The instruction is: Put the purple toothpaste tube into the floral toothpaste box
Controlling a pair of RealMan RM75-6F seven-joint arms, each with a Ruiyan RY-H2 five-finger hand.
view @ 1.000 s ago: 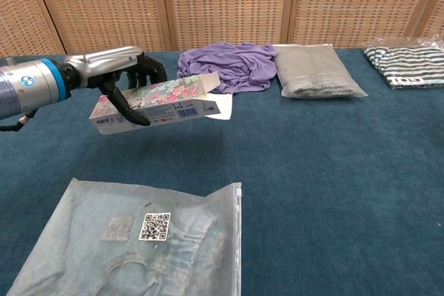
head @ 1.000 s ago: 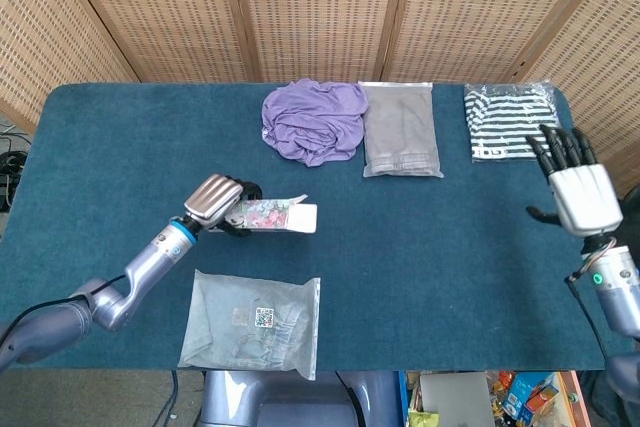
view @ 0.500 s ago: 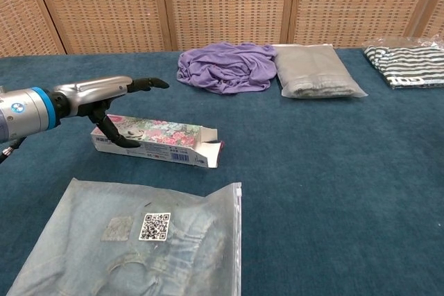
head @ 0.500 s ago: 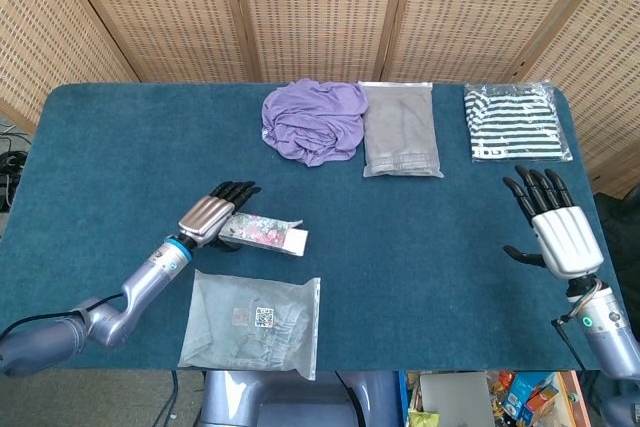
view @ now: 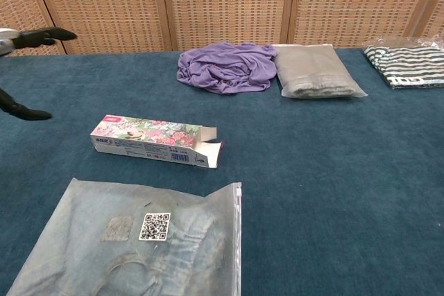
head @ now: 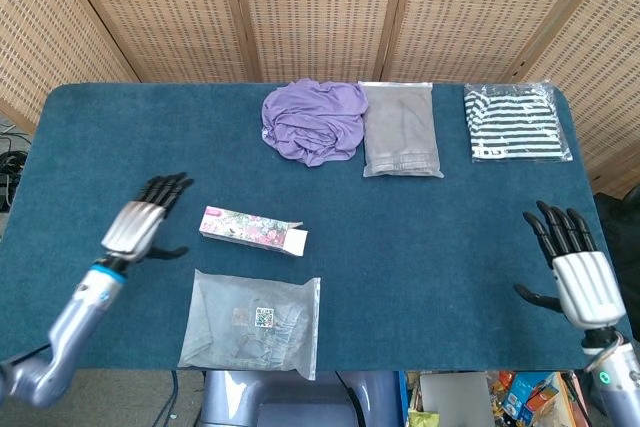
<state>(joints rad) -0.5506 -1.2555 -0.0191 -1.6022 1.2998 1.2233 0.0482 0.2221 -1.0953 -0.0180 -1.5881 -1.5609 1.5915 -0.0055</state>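
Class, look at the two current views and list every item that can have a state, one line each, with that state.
Floral cardboard toothpaste box: lying flat on the blue table, end flap open, unheld.
Left robot hand: open, fingers spread, apart from the box.
Right robot hand: open, holding nothing.
Purple cloth: crumpled.
Grey garment bag: flat.
Striped garment bag: flat.
Denim garment bag: flat, label up.

Floral box (head: 252,230), teal tablecloth (head: 420,237), purple cloth (head: 313,120), striped shirt (head: 513,122).

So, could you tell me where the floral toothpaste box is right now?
The floral toothpaste box lies flat on the table's left half in the head view, just above the bagged jeans, right of the open left hand.
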